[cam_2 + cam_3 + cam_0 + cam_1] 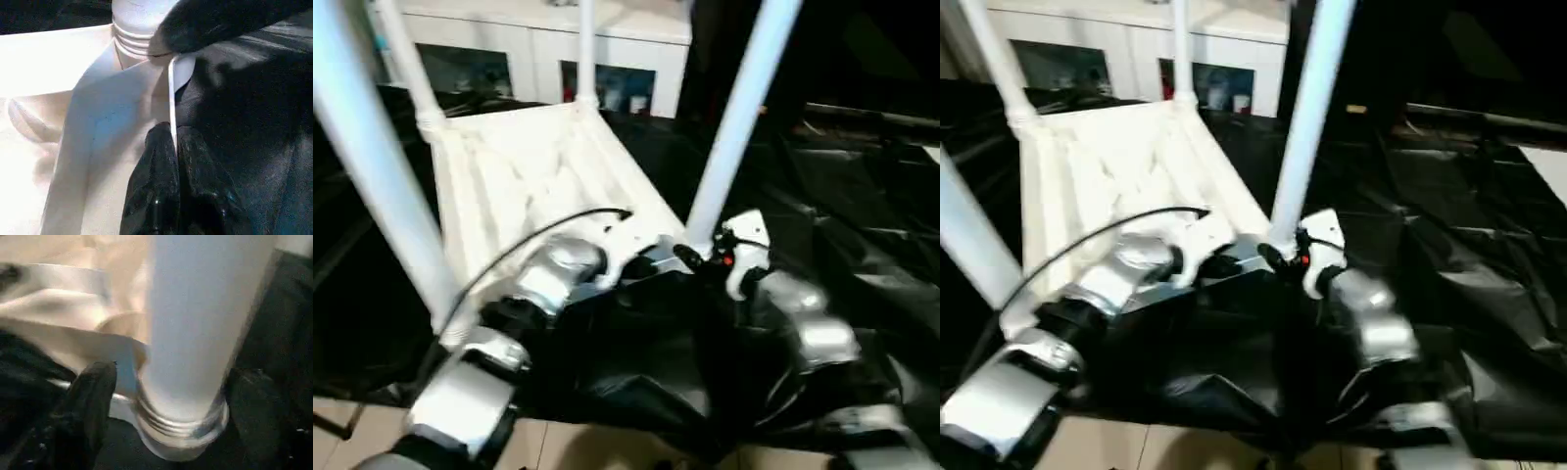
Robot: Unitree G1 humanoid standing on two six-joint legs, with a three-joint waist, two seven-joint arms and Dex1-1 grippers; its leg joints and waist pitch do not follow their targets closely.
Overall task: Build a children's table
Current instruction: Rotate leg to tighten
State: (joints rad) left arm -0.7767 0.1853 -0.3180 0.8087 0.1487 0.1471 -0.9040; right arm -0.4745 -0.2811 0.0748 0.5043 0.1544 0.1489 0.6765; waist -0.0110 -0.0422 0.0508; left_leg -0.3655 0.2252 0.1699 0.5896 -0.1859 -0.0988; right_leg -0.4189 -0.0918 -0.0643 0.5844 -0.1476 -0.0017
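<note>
Left eye view, table top (pixel 524 181): it is seen upside down on the black cloth (pixel 862 225), ribbed underside up, with four white legs standing up from the corners.
Left eye view, near right leg (pixel 736 122): it is stood in the near right corner socket; the right gripper (pixel 705 262) is placed at its base.
Right eye view, left gripper (pixel 1234 262): it is laid at the near edge of the top, just left of the same leg.
Left wrist view, left fingers (pixel 161 196): they are pressed together on the thin white rim of the top.
Right wrist view, right fingers (pixel 88 406): they are spread wide, one on each side of the threaded leg base, without clamping it.
</note>
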